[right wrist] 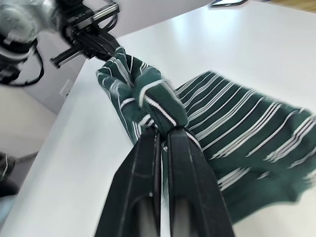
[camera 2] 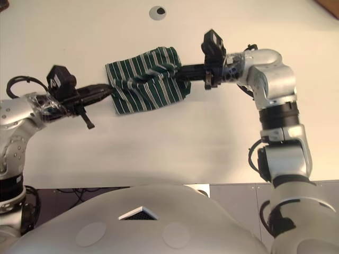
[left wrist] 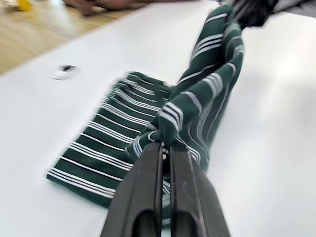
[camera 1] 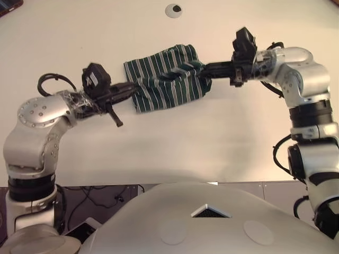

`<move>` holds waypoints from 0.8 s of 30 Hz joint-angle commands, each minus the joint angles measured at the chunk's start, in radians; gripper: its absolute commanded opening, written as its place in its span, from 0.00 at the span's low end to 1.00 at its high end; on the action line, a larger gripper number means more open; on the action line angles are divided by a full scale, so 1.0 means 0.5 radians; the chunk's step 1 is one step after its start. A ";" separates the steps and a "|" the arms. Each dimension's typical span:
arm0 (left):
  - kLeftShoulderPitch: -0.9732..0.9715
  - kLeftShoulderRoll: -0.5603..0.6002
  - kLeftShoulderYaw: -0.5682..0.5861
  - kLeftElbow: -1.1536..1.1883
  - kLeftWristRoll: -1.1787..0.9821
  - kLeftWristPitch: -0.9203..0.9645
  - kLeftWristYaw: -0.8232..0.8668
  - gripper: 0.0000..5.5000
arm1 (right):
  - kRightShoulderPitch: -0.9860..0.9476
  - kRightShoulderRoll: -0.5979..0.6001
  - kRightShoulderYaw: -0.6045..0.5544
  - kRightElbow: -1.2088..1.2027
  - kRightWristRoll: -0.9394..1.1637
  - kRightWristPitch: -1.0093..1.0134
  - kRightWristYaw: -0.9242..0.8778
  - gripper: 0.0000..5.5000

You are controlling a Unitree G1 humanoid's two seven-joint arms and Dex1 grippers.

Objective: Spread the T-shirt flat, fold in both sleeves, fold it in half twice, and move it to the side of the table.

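Head view: one dark green, white-striped cotton T-shirt [camera 1: 167, 79], folded small, lies mid-table on the white tabletop [camera 1: 159, 137], one edge strung between two grippers.
Left wrist: black left gripper [left wrist: 165, 145] is pinched tight on a bunched corner.
Right wrist: black right gripper [right wrist: 161, 131] is clamped likewise on the other.
Judgement: move both corners level and together, so the folds hold.

The white table [camera 1: 175, 143] bears a green striped T-shirt [camera 1: 159, 90] and a round grommet [camera 1: 173, 9].
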 commanded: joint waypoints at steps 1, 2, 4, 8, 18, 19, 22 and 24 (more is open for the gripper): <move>-0.277 -0.096 -0.033 0.379 0.059 -0.074 0.084 0.00 | -0.271 0.204 -0.032 0.583 -0.174 -0.207 -0.236 0.00; -0.340 -0.111 -0.050 0.481 0.092 -0.107 0.105 0.00 | -0.326 0.248 -0.044 0.713 -0.205 -0.257 -0.281 0.00; -0.449 -0.153 -0.091 0.666 0.155 -0.199 0.130 0.00 | -0.416 0.321 -0.082 0.934 -0.256 -0.358 -0.373 0.00; -0.573 -0.220 -0.164 0.943 0.251 -0.296 0.167 0.00 | -0.538 0.407 -0.129 1.238 -0.353 -0.500 -0.525 0.00; -0.656 -0.411 -0.163 1.463 0.512 -0.533 0.533 0.16 | -0.697 0.537 -0.417 1.546 -0.384 -0.716 -1.041 0.17; -0.653 -0.428 -0.142 1.475 0.527 -0.568 0.591 0.16 | -0.710 0.542 -0.477 1.551 -0.363 -0.775 -1.131 0.17; -0.654 -0.505 -0.017 1.446 0.486 -0.676 0.738 0.16 | -0.701 0.585 -0.539 1.477 -0.346 -0.914 -1.075 0.17; -0.639 -0.540 0.070 1.382 0.436 -0.729 0.795 0.16 | -0.650 0.621 -0.476 1.399 -0.389 -0.967 -0.883 0.17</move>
